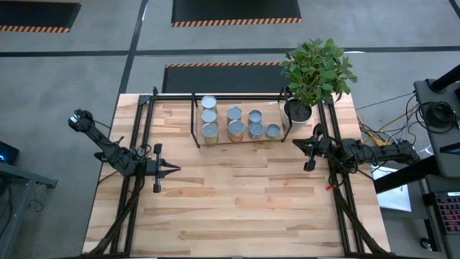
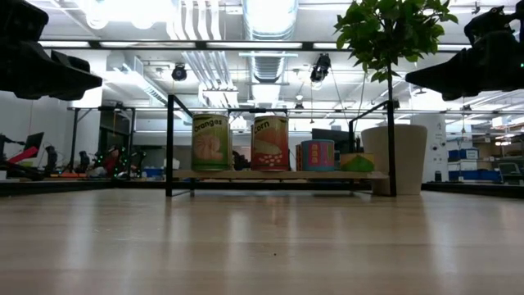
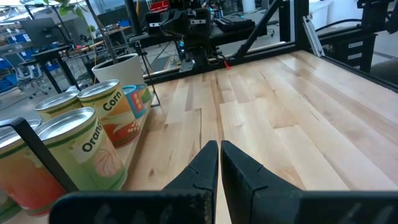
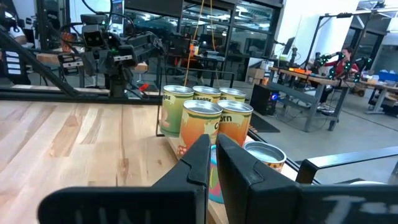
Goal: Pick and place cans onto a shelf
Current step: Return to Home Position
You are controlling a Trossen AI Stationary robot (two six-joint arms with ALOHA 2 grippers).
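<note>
Eight cans (image 1: 236, 129) on the shelf (image 1: 195, 124), all upright with silvery tops up. Grouped in four short lines running front to back: three at the left end, then two, two, and one at the right end. Standing on the light wooden board inside the black bars.

Low view, front row: Oranges can (image 2: 210, 142) at left, Corn can (image 2: 270, 142) just beside it, a shorter teal can (image 2: 318, 155) next, then a low green-labelled tin.

Shelf position: back edge of the tabletop (image 1: 237, 208), roughly centred. White plant pot (image 1: 298, 111) with a leafy plant (image 1: 316, 68) just beside the shelf's right end.

Left end effector (image 1: 175, 170): over the left part of the tabletop, well apart from the shelf, pointing toward the centre. Fingers drawn together with only a thin slit between them; grips nothing.

Right end effector (image 1: 294, 142): near the shelf's front right corner and the pot, pointing left. Fingers likewise almost touching; grips nothing.

Low view: both arms raised off the tabletop, showing only as dark shapes at the upper corners.
</note>
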